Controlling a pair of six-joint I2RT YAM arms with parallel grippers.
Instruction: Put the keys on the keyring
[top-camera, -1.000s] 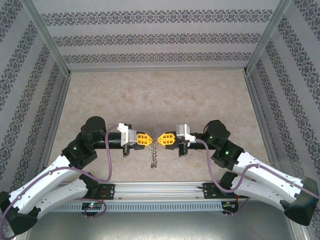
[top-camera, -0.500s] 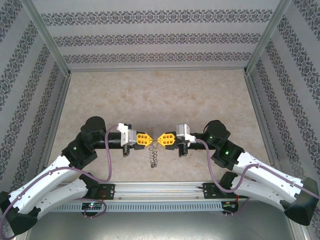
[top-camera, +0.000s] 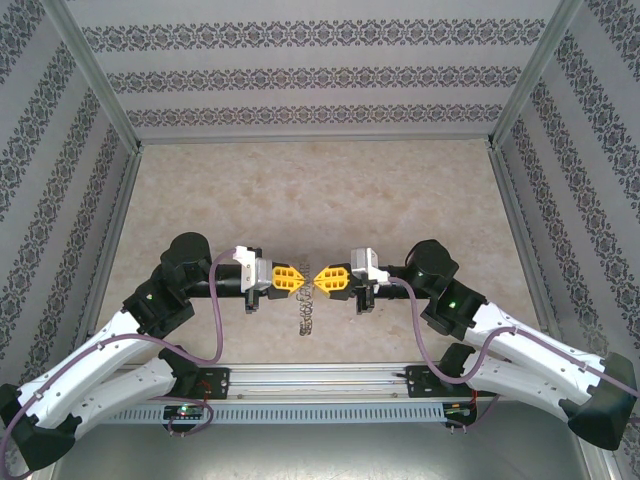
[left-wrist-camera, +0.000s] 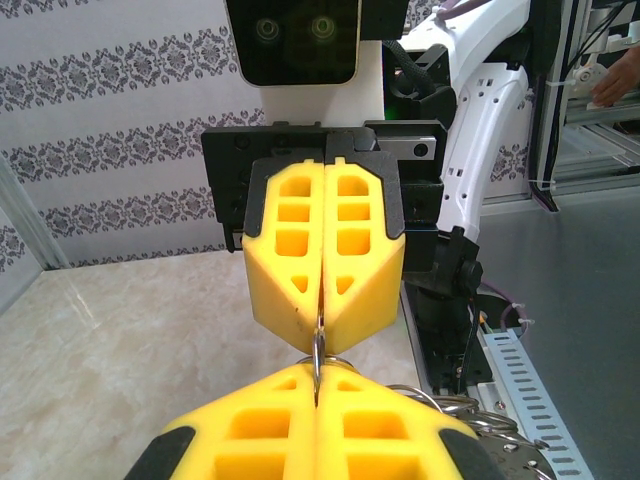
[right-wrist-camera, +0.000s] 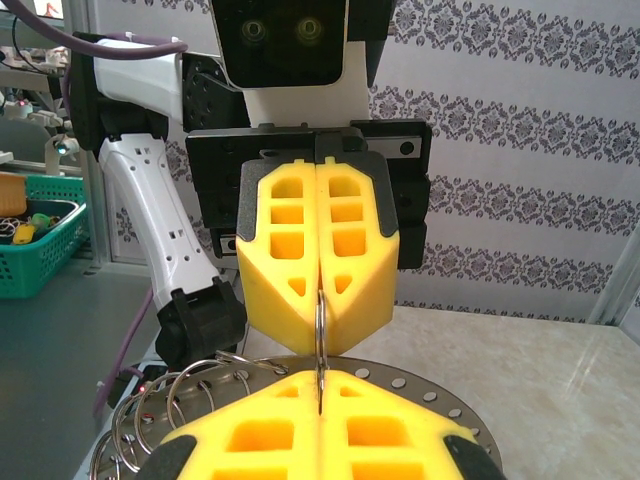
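**High above the surface: keyring (top-camera: 305, 316) pinched**

From above we see the left hand (top-camera: 298, 279) and right hand (top-camera: 322, 279) tip to tip, each clamped on the edge-on ring. The right wrist camera adds its grey perforated disc, wire loops (right-wrist-camera: 150, 405) at seven o'clock.

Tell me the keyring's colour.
The keyring is grey metal, silvery wire loops; best in right wrist view.

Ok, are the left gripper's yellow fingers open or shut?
Shut: on the left gripper the yellow fingers press together with no gap, pinching a thin metal wire loop at their tips.
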